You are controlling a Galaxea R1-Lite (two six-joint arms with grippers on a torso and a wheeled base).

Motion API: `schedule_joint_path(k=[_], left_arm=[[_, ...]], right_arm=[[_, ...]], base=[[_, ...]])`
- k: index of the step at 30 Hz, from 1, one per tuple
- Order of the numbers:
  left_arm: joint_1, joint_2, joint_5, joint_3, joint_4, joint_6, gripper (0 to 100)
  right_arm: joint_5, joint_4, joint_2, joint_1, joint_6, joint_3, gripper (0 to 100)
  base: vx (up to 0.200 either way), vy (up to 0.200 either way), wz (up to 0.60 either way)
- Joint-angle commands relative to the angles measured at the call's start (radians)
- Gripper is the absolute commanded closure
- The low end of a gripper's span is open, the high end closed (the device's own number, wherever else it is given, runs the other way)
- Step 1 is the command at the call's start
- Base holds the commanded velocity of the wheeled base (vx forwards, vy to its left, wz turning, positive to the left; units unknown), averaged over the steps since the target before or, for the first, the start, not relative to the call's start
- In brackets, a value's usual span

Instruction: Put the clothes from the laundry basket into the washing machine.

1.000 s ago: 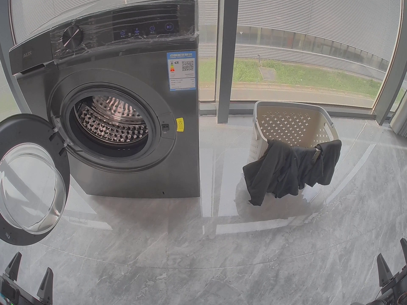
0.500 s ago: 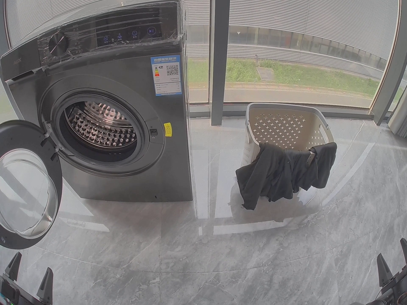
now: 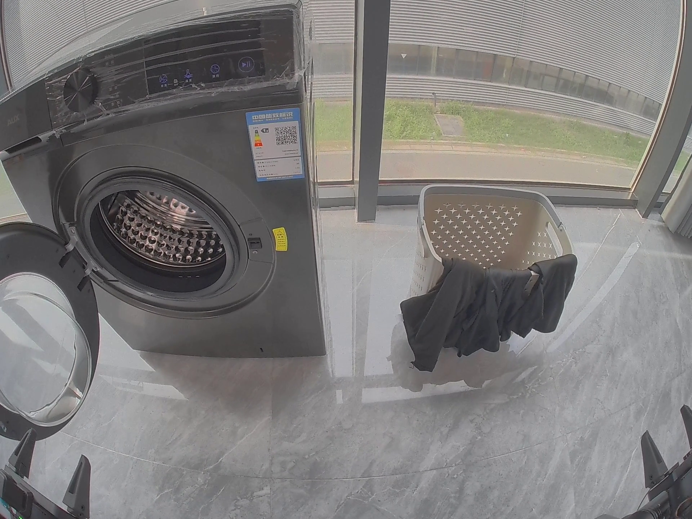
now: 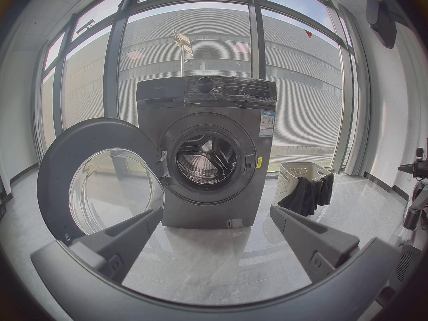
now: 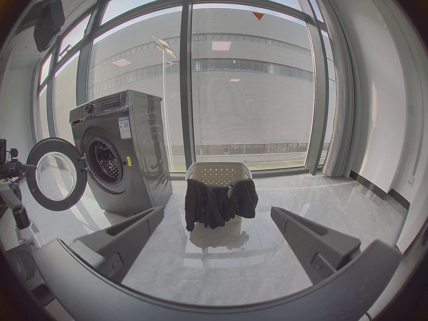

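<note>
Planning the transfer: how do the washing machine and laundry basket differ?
The washing machine is dark grey and tall; the laundry basket is pale and low. The washing machine opens at the front, door swung wide; the laundry basket opens on top, dark clothes draped over its rim. Both stand on the floor.

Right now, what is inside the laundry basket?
A dark garment hangs over the laundry basket's front rim; the inner back wall shows bare. The bottom is hidden behind the garment.
</note>
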Motion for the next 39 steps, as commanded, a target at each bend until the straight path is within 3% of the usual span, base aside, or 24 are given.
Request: schedule_joint_path(k=[1,22,34,39], left_arm=[[0.000,-0.015,0.001,0.016,0.001,0.000,0],[0.000,-0.015,0.001,0.016,-0.001,0.000,0],[0.000,-0.015,0.001,0.016,0.001,-0.002,0],[0.000,-0.015,0.001,0.016,-0.001,-0.002,0]], right_arm=[[0.001,0.000,-0.015,0.000,0.000,0.018,0],[0.001,0.000,-0.015,0.000,0.000,0.018,0],[0.001,0.000,-0.015,0.000,0.000,0.018,0],[0.001,0.000,-0.015,0.000,0.000,0.018,0]], base=[[0.000,-0.200,0.00],[0.000,-0.200,0.00],[0.000,0.000,0.00],[0.200,0.000,0.00]])
